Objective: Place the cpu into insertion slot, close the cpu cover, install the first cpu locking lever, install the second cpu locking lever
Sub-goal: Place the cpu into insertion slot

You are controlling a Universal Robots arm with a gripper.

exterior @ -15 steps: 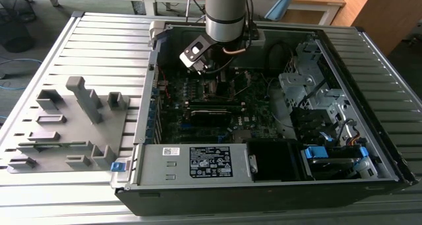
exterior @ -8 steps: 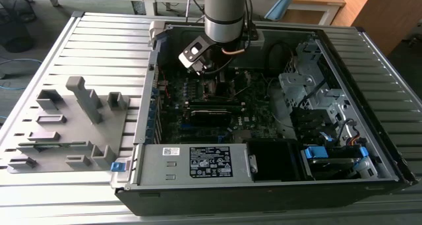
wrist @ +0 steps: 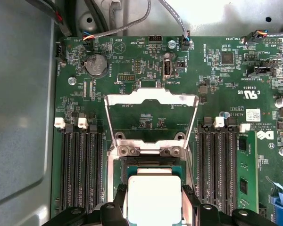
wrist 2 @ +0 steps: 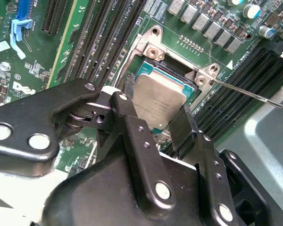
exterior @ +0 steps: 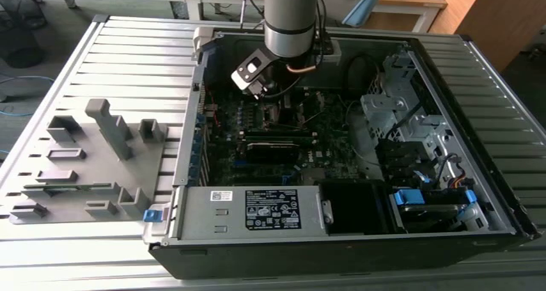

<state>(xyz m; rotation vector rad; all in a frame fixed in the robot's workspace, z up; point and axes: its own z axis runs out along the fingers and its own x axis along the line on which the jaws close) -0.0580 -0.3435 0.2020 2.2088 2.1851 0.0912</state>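
The cpu [wrist: 153,194], a flat square chip with a pale metal top, is pinched by two opposite edges between the black fingers [wrist: 188,195] of the tool [wrist: 153,200]. It is held over the insertion slot [wrist: 148,162]. In the first wrist view the slot's dark inside shows just past the chip's far edge. In the second wrist view the cpu [wrist 2: 159,101] overlaps the dark middle of the insertion slot [wrist 2: 179,70]. Whether the chip already rests in it cannot be told.

The cpu cover [wrist: 151,96] stands swung open beyond the slot. It is hinged at two screwed tabs, and green board shows through its cut-out middle. A thin locking lever [wrist 2: 250,94] runs out from one corner of the slot's silvery rim and away over the board.

Banks of long black memory slots [wrist: 80,165] flank the socket on both sides, and a green memory stick [wrist: 243,174] sits in one of them. A round coin battery [wrist: 96,65] lies further off on the motherboard [wrist: 217,94].

In the upper middle of the exterior view the arm [exterior: 290,22] reaches down into an open computer case [exterior: 341,252]. The case lies on a slatted metal worktop [exterior: 128,54]. A grey power supply [exterior: 247,211] sits along the case's lower edge. On the exterior view's left, beside the case, lies a grey parts holder [exterior: 85,163].
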